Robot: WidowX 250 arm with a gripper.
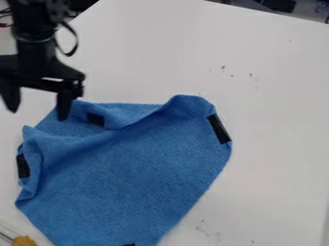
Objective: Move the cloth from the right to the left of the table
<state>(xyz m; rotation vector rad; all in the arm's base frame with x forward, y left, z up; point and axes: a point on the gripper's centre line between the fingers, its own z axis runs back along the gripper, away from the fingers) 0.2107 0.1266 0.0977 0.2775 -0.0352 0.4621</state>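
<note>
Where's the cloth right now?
In the camera view, the blue cloth lies on the left and lower part of the white table, its upper-left edge just under the open tool.

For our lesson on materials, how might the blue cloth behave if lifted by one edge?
The blue cloth would probably hang floppy, since its upper edge already slumps into soft folds. It looks thin and fabric-like, so it is likely light for its spread and unlikely to roll.

Black arm [35,43], thin looping black cable [76,42], two-fingered gripper [38,114].
</note>
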